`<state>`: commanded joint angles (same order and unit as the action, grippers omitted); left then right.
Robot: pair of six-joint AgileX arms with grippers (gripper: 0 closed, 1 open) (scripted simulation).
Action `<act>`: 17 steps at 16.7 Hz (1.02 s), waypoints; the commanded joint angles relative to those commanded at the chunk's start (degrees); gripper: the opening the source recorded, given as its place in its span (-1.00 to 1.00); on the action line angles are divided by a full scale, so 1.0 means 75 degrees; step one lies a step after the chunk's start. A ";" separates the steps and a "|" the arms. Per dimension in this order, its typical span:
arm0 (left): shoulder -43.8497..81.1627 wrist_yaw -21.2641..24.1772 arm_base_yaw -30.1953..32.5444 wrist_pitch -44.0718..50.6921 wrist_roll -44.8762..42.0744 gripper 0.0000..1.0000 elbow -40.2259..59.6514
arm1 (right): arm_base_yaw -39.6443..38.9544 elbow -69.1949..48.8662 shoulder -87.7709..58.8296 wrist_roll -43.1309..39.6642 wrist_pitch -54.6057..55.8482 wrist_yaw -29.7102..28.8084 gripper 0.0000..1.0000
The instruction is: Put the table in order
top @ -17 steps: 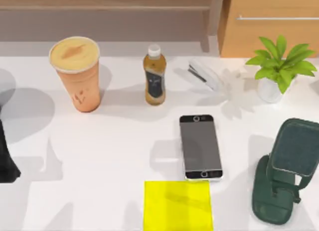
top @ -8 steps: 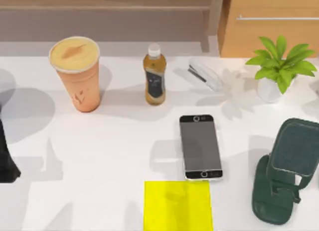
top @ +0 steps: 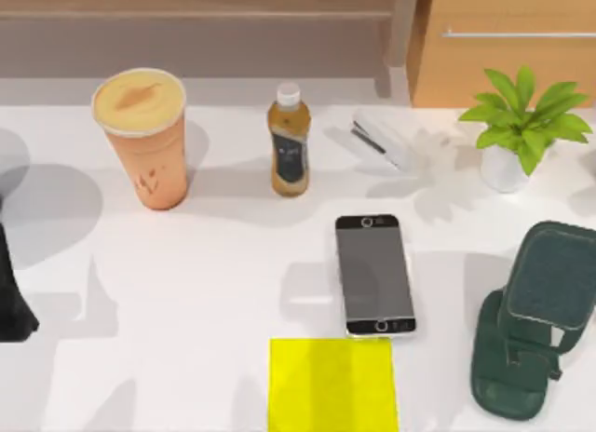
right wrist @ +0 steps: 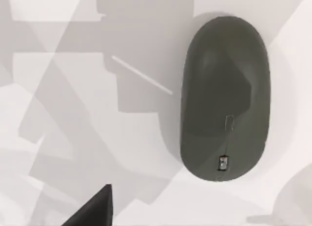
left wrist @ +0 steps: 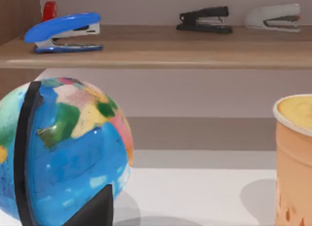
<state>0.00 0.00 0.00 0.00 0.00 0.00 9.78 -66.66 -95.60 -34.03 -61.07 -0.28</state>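
Observation:
The white table [top: 214, 264] carries an orange drink cup [top: 140, 139], a small tea bottle [top: 289, 143], a white stapler [top: 380, 141], a potted plant [top: 518, 125], a black phone [top: 374, 275], a yellow pad [top: 332, 385] and a dark green phone stand [top: 531, 325]. My left arm [top: 11, 297] sits dark at the table's left edge. Its wrist view looks past the left gripper [left wrist: 93, 211] at a globe [left wrist: 63, 153] and the cup [left wrist: 295, 158]. My right gripper [right wrist: 92, 209] hangs over a dark grey mouse [right wrist: 224, 97] lying on the table.
A brown shelf [left wrist: 161, 48] behind the table holds a blue stapler [left wrist: 63, 31], a black stapler [left wrist: 204, 19] and a white stapler [left wrist: 273, 17]. A light wooden cabinet [top: 507, 46] stands at the back right. Bare tabletop lies between the cup and the yellow pad.
The shadow that lay across the yellow pad has faded away. None of the objects on the table has moved, and the left arm has stayed in place.

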 joint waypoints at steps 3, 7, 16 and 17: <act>0.0000 0.0000 0.0000 0.0000 0.0000 1.00 0.0000 | 0.0000 0.0000 0.0000 0.0000 0.0000 0.0000 1.00; 0.0000 0.0000 0.0000 0.0000 0.0000 1.00 0.0000 | -0.0024 0.0230 -0.0114 0.0030 0.0326 0.0000 1.00; 0.0000 0.0000 0.0000 0.0000 0.0000 1.00 0.0000 | -0.0009 0.1611 -0.1167 0.0028 0.2782 -0.0003 1.00; 0.0000 0.0000 0.0000 0.0000 0.0000 1.00 0.0000 | -0.0009 0.1619 -0.1174 0.0028 0.2794 -0.0003 1.00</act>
<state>0.00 0.00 0.00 0.00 0.00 0.00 9.71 -54.52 -104.40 -33.82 -40.12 -0.30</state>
